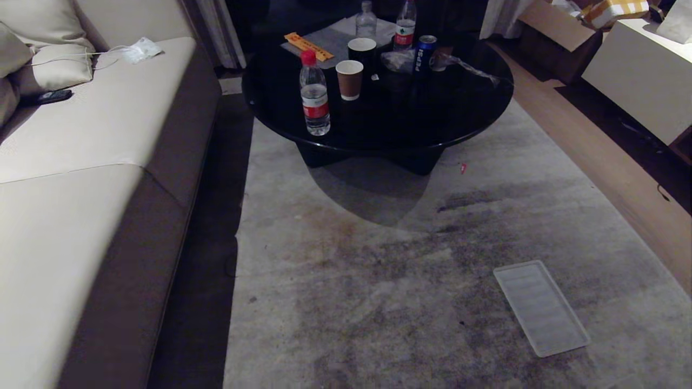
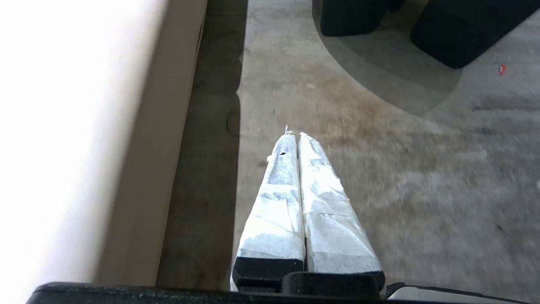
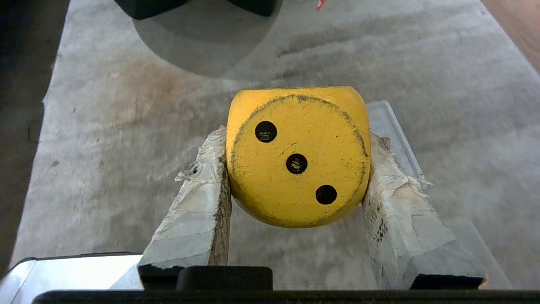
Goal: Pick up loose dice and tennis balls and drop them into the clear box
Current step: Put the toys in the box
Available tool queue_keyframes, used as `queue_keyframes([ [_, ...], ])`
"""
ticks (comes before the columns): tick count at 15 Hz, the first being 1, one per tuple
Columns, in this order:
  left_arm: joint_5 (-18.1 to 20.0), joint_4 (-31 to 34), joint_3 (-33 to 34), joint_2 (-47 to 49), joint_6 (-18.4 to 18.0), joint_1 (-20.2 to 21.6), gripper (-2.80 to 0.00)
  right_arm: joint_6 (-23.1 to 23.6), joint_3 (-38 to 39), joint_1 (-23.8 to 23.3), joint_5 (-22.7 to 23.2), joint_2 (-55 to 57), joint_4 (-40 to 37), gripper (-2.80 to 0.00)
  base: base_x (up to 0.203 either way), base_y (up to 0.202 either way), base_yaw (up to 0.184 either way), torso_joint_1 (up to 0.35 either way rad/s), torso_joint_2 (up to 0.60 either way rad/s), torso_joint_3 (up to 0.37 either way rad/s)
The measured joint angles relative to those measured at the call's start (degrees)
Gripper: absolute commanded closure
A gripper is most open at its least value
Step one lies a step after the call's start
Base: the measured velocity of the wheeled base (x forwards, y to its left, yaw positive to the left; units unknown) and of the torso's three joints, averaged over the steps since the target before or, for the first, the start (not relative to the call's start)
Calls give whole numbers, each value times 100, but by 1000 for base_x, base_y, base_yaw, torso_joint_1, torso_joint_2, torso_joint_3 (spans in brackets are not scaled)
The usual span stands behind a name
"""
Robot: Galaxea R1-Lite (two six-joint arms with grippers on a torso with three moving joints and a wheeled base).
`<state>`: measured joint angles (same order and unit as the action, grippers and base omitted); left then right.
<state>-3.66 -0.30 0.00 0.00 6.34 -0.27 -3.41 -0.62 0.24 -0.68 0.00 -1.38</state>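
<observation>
A yellow die [image 3: 295, 169] with three black pips facing the camera sits between the taped fingers of my right gripper [image 3: 295, 141], which is shut on it above the grey carpet. My left gripper [image 2: 298, 136] hangs over the carpet beside the sofa base, its two white-taped fingers pressed together with nothing between them. Neither gripper shows in the head view. The tennis balls are out of view, and an edge of the clear box shows behind the right finger of my right gripper.
A flat ribbed clear lid [image 1: 540, 308] lies on the carpet at the lower right, and its edge [image 3: 390, 126] shows behind the die. A beige sofa [image 1: 81, 216] runs along the left. A round black table [image 1: 378, 124] with bottles and cups stands ahead.
</observation>
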Motion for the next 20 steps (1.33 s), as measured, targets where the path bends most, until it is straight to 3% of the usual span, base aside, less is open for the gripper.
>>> queue_keyframes([
  [20, 2, -2, 0, 0, 10, 0, 0, 0, 0, 0, -2, 0, 0, 0, -184, 0, 0, 3, 1, 3],
])
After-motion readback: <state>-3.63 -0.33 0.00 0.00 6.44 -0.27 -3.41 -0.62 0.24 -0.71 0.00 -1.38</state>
